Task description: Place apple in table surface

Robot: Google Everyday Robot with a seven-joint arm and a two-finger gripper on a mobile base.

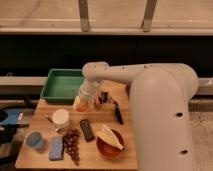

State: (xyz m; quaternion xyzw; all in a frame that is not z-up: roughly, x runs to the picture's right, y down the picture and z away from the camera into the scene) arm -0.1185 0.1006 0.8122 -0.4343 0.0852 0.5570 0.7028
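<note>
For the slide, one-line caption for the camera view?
Gripper, shut on the apple, hangs low over the table surface beside the green tray.

Matt light-brown wooden table surface (42, 150) with plank grain, smooth green plastic tray (62, 85) upper left, smooth-skinned orange apple (82, 104) under white plastic-looking gripper (85, 102) at centre

The white arm (125, 75) reaches left and bends down, its tool (85, 103) shut.

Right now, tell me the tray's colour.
Green tray, camera view; tool shut on apple beside it.
</note>
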